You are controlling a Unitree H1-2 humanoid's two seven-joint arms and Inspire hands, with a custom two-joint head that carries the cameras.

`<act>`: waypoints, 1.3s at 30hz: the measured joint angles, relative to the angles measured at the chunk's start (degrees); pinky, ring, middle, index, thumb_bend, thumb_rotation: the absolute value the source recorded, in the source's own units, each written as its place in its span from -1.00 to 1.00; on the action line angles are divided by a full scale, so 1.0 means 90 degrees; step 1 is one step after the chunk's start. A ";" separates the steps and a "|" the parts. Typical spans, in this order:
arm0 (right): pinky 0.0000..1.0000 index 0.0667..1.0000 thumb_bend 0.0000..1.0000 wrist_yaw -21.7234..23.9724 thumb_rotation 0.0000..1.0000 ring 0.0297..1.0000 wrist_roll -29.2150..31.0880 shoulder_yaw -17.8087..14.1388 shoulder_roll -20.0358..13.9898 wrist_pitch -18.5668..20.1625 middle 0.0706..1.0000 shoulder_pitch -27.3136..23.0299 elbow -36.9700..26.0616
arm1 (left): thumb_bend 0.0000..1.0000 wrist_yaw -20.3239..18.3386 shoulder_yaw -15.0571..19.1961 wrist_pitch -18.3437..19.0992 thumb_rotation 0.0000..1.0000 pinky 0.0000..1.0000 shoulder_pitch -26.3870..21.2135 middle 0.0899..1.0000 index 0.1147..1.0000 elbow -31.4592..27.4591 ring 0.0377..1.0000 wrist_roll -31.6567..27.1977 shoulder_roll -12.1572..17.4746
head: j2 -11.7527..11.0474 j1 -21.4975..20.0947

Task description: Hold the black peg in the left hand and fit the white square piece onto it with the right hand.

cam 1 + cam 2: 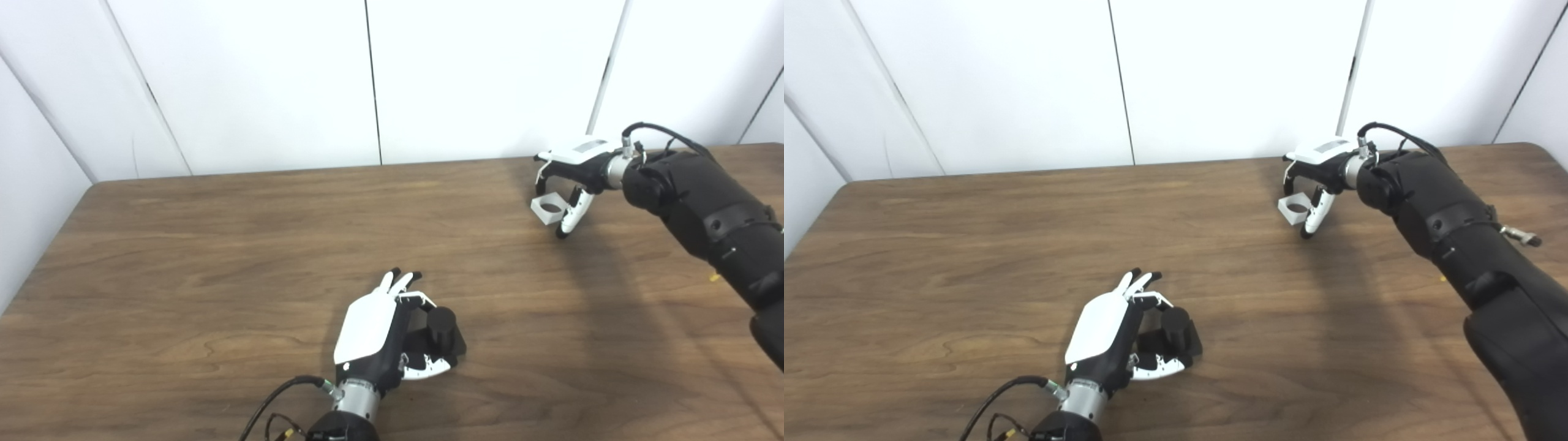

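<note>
The black peg (441,326), a short cylinder on a square black base, stands on the wooden table (245,245) near the front centre. My left hand (375,334) is wrapped round its left side, thumb against the base's front edge and one curled finger behind the peg; the other fingers point away. At the far right, the white square piece (547,208), with a round hole in it, sits between the thumb and curled fingers of my right hand (572,184), low over the table. Whether the piece touches the table is unclear.
White wall panels (367,79) stand directly behind the table's back edge. My right forearm (710,214), black and bulky, reaches in over the table's right side. A cable (275,398) trails from the left wrist by the front edge.
</note>
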 measured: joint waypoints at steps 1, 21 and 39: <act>1.00 0.42 0.65 0.0000 -0.39 1.00 0.0001 0.0002 0.0000 0.0000 1.00 -0.0002 0.0001 | 0.04 0.0000 0.0000 0.0000 -0.87 0.89 0.0000 0.85 -0.15 0.0000 1.00 0.0000 0.0000 | 0.0000 0.0000; 1.00 0.25 0.56 -0.0089 -0.56 1.00 0.0003 0.0036 0.0055 -0.0211 0.98 -0.0043 0.0035 | 0.04 -0.0004 0.0004 0.0007 -0.87 0.90 -0.0002 0.86 -0.15 0.0000 1.00 -0.0004 -0.0007 | 0.0010 -0.0029; 1.00 -0.08 0.05 -0.0135 -0.71 1.00 0.0031 0.0029 0.0085 -0.0295 0.92 -0.0072 0.0123 | 0.04 -0.0018 0.0010 0.0025 -0.88 0.91 -0.0015 0.86 -0.15 0.0001 1.00 -0.0006 -0.0023 | 0.0010 -0.0020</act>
